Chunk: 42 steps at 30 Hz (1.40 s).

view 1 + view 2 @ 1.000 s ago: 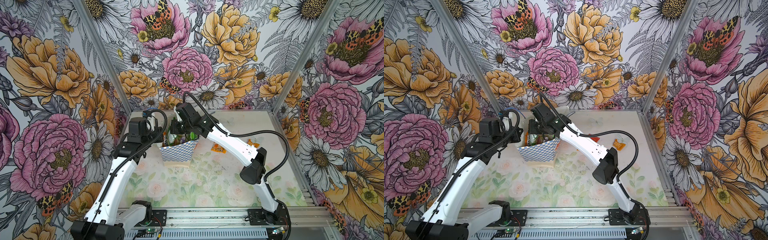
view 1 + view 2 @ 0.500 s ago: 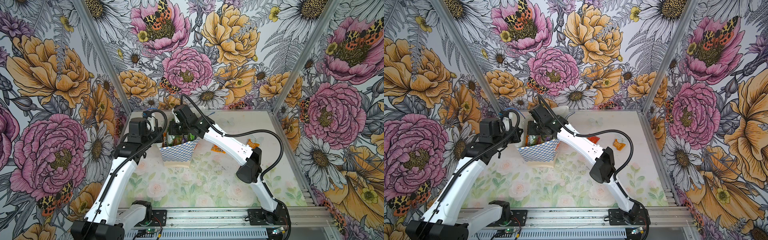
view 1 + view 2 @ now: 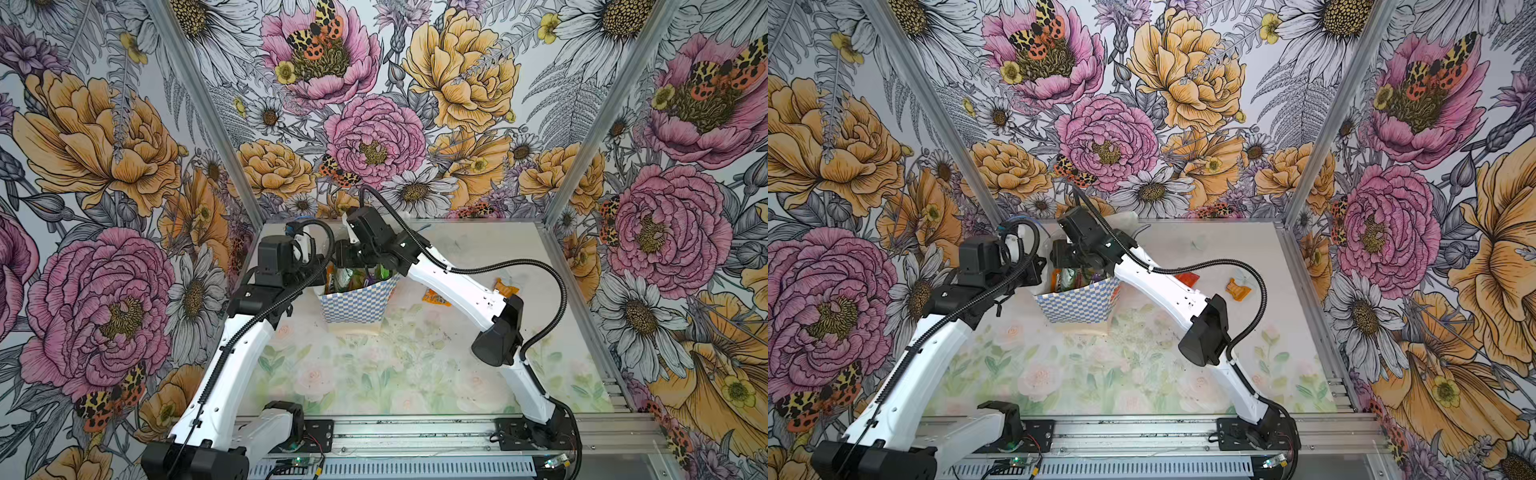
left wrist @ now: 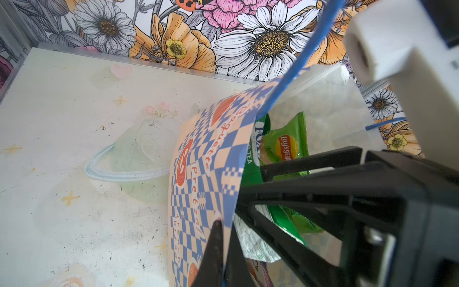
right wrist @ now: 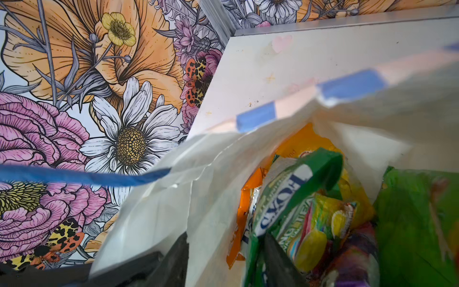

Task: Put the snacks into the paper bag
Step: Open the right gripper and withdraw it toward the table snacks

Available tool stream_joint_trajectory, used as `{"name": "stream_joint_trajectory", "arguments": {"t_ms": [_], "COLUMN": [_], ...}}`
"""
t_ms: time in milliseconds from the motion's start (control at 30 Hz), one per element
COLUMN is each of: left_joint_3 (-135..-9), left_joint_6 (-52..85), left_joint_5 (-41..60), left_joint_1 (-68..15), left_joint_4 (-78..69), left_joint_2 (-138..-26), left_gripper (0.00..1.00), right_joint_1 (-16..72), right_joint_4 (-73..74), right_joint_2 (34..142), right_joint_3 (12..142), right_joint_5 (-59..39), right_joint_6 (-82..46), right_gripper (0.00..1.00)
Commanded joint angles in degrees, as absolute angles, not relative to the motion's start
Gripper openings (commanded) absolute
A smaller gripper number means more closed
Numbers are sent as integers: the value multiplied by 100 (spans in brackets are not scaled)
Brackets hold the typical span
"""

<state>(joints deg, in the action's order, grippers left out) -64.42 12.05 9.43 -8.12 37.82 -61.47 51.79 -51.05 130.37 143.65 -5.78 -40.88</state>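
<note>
Back on the table (image 3: 415,374), the paper bag (image 3: 357,305) stood holding snacks (image 5: 298,198).
My left gripper (image 4: 219,231) pinched its rim; my right gripper (image 5: 226,241), jaws parted and empty, blocked the mouth; orange sachets (image 3: 1237,289) lay nearby.

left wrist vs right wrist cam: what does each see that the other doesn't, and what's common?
Left wrist only: the orange lettering on the outside of the paper bag, and the left hand pinching its rim. Right wrist only: deeper inside the bag, an orange packet, a yellow candy packet and a purple packet. Both: the green-and-white Fox's packet, the blue cord handle and the bag's white inner wall.
</note>
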Motion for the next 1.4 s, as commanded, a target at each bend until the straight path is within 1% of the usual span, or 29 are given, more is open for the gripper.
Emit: {"name": "stream_joint_trajectory", "arguments": {"t_ms": [0, 67, 200, 300, 600, 767, 800, 1033, 1200, 1367], "left_joint_3": [-6486, -6493, -6488, -6487, -6486, -6484, -6480, -6486, -6489, -6483], "left_joint_6": [1242, 1244, 1248, 1242, 1235, 1230, 1227, 1224, 1234, 1226], "left_joint_5": [885, 893, 887, 870, 845, 844, 840, 837, 847, 847], "left_joint_1": [-835, -839, -835, -822, -820, -823, -821, -784, -734, -738], "left_joint_4": [3299, 3293, 3294, 3294, 3296, 3300, 3302, 3307, 3307, 3305], "left_joint_2": [-5950, -5950, -5959, -5954, -5983, -5982, -5981, -5968, -5959, -5950], "left_gripper": [0, 0, 0, 0, 0, 0, 0, 0, 0, 0], "right_joint_1": [5176, 5176, 5139, 5091, 4826, 4576, 4389, 3791, 2980, 2289], "right_joint_4": [-5325, -5472, -5727, -5860, -5871, -5862, -5856, -5714, -5281, -4963], "right_joint_2": [12399, 12188, 11789, 11478, 10241, 9434, 9284, 7892, 7110, 6926], "right_joint_3": [14517, 14504, 14485, 14401, 13440, 12511, 12275, 10505, 9062, 8103], "right_joint_5": [-276, -111, 211, 253, 546, 847, 923, 1469, 1115, 512], "right_joint_6": [-3797, -3650, -3382, -3181, -2917, -2908, -2930, -3118, -3430, -3787], "right_gripper": [56, 59, 59, 59, 60, 62, 62, 63, 65, 65]}}
